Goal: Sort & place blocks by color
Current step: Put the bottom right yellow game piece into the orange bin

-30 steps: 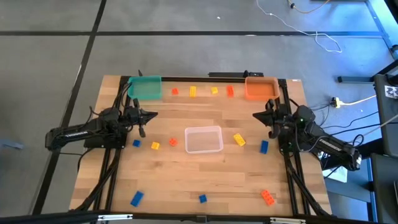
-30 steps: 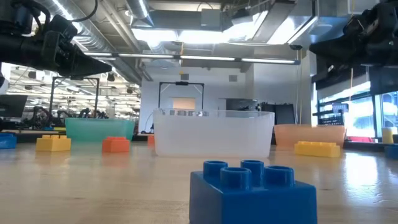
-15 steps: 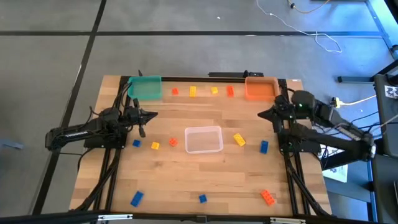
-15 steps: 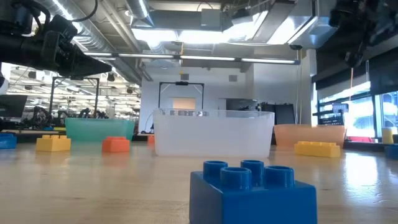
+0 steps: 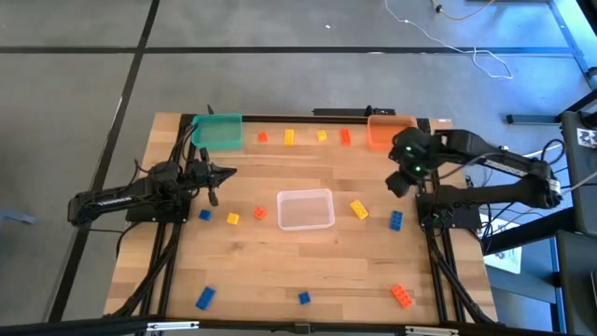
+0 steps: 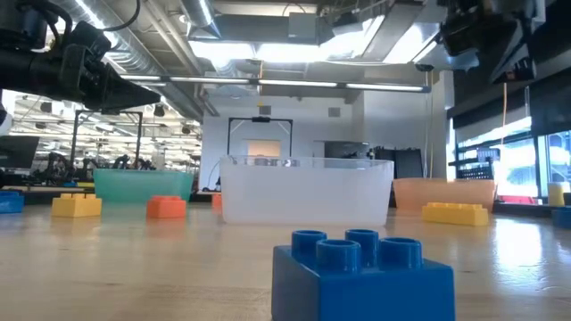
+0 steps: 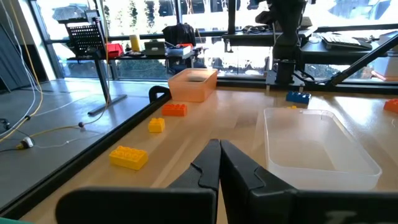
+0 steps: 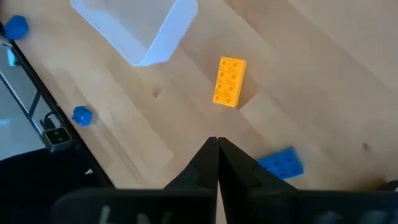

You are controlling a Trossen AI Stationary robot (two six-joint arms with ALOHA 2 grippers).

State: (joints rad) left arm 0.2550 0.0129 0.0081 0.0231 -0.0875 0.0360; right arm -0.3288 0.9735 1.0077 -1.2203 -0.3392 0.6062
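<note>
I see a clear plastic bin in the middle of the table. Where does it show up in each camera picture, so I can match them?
High view: the clear bin sits mid-table, between both arms.
Low view: it stands centre, behind a blue block.
Left wrist view: right of centre, past the shut left gripper.
Right wrist view: one corner at the top.
Shared landmark: the yellow block beside the bin, also seen in the right wrist view.

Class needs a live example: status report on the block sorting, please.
Left gripper shut, parked at table's left edge. Right gripper shut, empty, above the yellow block and blue block. Blocks unsorted, clear bin empty. Nothing in the way.
</note>
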